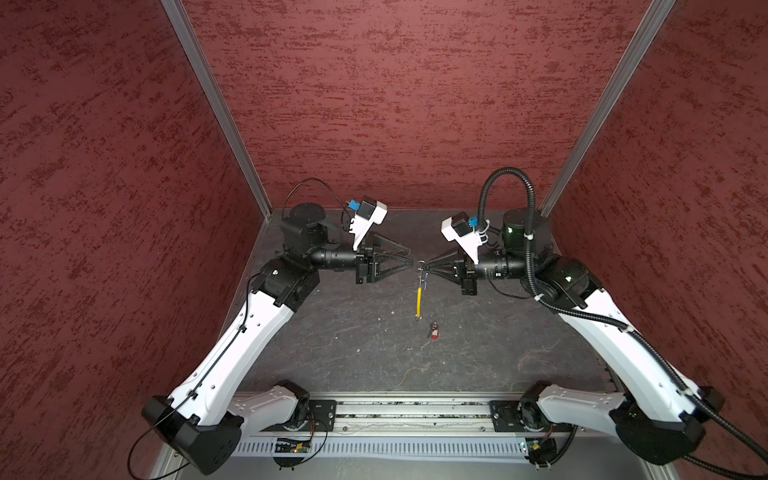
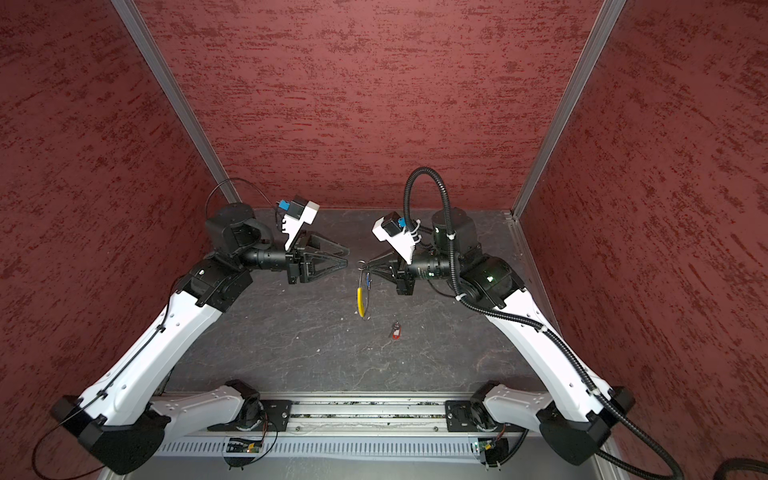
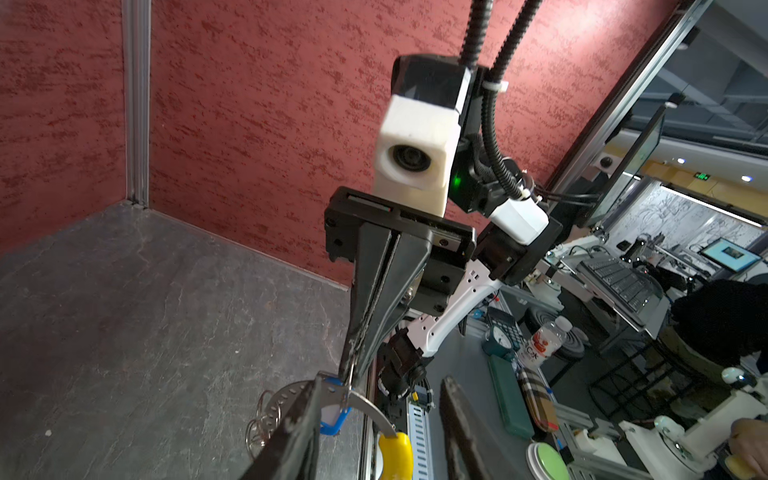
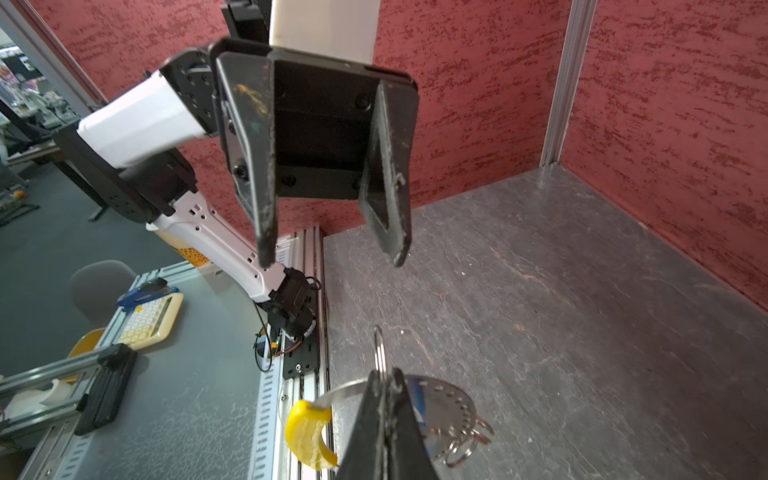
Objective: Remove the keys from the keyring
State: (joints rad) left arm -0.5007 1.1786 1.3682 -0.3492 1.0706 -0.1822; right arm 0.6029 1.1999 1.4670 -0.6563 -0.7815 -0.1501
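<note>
Holding the keyring [image 1: 418, 300] in the air over the middle of the bench [image 1: 332, 340]. The right hand [image 1: 424, 264] is clamped tight on a small silver ring [image 4: 378, 347] at its top. The rest dangles below, with the yellow section [image 4: 309, 434] toward the low end. The left hand [image 1: 411, 257] faces it tip to tip, just beside the ring, jaws partly apart with nothing between them.

Red-tag key [image 1: 434, 332]: lies loose on the bench, apart from the keyring, about midway between the side edges and somewhat nearer the edge by the arms' bases. Judged off.

Blue-tag key [image 3: 332, 419]: hangs in the bundle close under the right hand's tips, next to a perforated silver disc [image 4: 442, 405] and some spare split rings [image 4: 461, 449]. Judged not yet off. Which ring it threads through can't be made out.

Handling (judgement):
- The bundle is light and free-hanging, so it will likely swing or spin when touched.
- The metal parts are thin, hard and slippery, and the split rings are springy and should resist opening.
- The blue plastic tag offers the widest, flattest, least slick face. It is the best hold for the left hand, pinched across its flat sides close to the key's eye.
- The right hand's hold on the ring supplies the counter-pull.
- Risks: the tag twists out of a shallow pinch, or the thin ring slides between the right hand's pads.
</note>
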